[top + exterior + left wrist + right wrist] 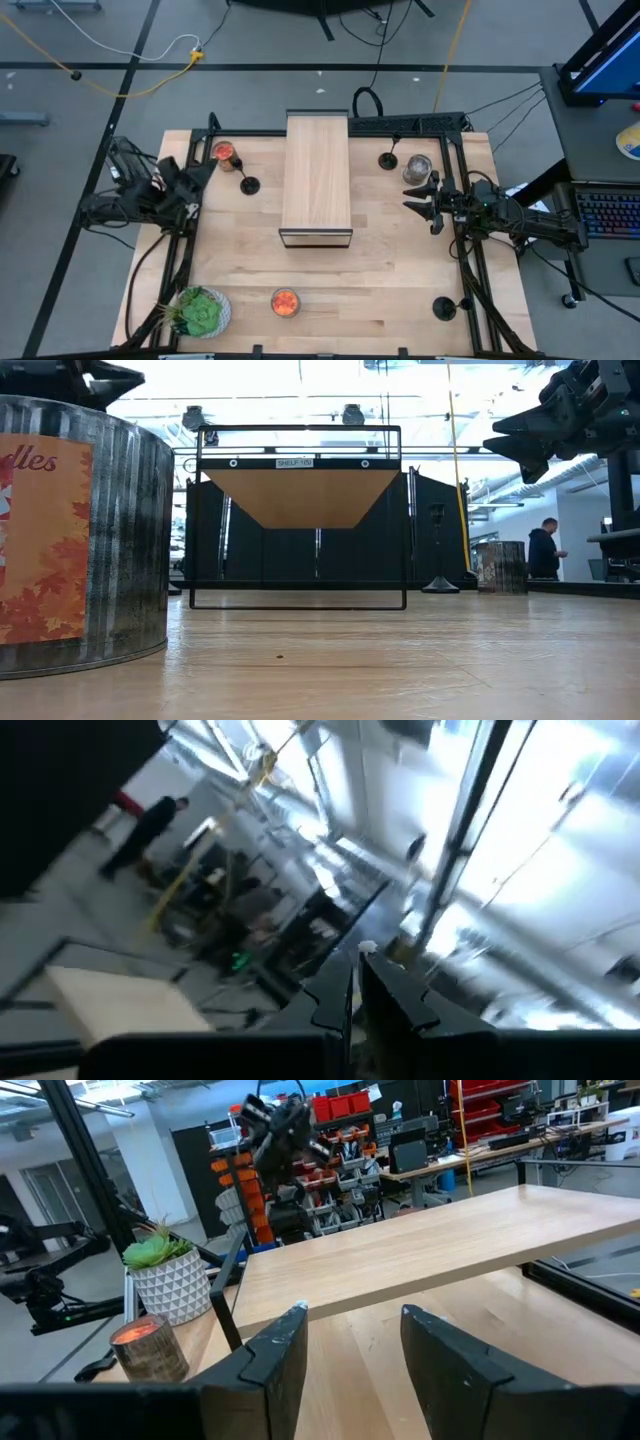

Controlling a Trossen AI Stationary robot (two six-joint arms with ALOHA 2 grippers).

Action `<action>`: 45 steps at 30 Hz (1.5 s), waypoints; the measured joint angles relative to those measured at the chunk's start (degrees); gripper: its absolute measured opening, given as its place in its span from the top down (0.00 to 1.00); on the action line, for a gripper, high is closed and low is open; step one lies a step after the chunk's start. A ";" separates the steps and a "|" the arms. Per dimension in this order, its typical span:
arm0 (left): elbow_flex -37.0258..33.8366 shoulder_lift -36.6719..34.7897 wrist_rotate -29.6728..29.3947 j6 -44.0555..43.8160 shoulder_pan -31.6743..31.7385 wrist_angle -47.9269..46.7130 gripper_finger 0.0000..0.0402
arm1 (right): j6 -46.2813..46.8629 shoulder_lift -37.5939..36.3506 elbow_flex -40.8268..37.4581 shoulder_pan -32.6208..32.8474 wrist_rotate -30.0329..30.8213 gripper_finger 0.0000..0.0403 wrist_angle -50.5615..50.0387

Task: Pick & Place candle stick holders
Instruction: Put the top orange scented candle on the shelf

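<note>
Three small black candle stick holders, round base and thin stem, all unplaced: one (pixel 249 185) left of the wooden shelf (pixel 316 178), one (pixel 388 160) right of it, one (pixel 443 308) near the desk's (pixel 380 290) front-right corner. Left gripper (pixel 207 165), fingers closed, empty, at the left edge; right gripper (pixel 422 195), fingers open, empty, at the right edge.

Low view: the tin (pixel 70 530) at the near left carries an orange label with autumn leaves and dark red script, cut off by the picture's edge, of which the letters "dles" can be read. A small white tag (pixel 294 463) on the top bar of the black shelf frame (pixel 300 430) appears to read "SHELF" followed by digits too small to make out. No other text, brand, number or sign is legible in the high view or in either wrist view.
</note>
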 joint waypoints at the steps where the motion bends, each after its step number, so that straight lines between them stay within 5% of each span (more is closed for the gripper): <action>1: 1.59 0.99 -1.21 0.39 0.00 -2.67 0.93 | 0.07 0.00 0.00 0.01 0.00 0.61 0.00; 17: 42.16 29.80 -18.67 -11.88 4.50 -60.76 0.93 | -0.08 0.00 0.02 -0.01 0.00 0.61 0.90; 24: 53.69 39.99 -10.38 -22.53 16.20 -81.65 0.93 | 0.05 0.00 0.00 -0.01 0.00 0.61 0.90; 31: 55.60 46.96 2.41 -25.95 32.95 -90.30 0.93 | 0.07 0.00 0.00 -0.01 0.00 0.61 0.87; 39: 55.60 54.68 11.58 -16.96 53.22 -90.99 0.93 | 0.07 0.00 0.00 -0.01 0.00 0.61 0.87; 45: 55.60 61.94 17.14 -9.83 62.63 -90.90 0.93 | 0.08 0.00 0.00 0.01 -0.02 0.61 0.85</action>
